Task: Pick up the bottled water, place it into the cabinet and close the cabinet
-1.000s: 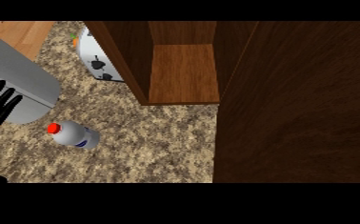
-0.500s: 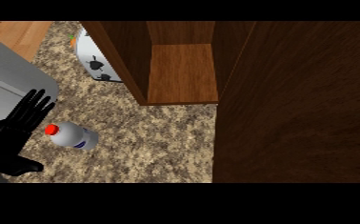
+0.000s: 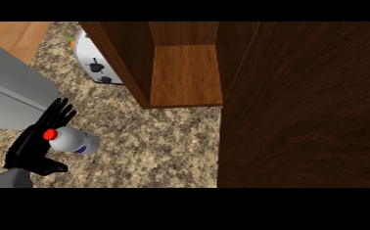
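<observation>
My left hand (image 3: 33, 145) is open, with fingers straight and thumb out. It sits right by the red cap (image 3: 50, 134) of the water bottle (image 3: 78, 143). The bottle stands upright on the speckled worktop (image 3: 159, 141), near the open wooden cabinet (image 3: 186, 75). I am not holding it yet. I think I should move my hand to the bottle's fat middle, then curl my fingers round it so it cannot tip over. My right hand does not show.
</observation>
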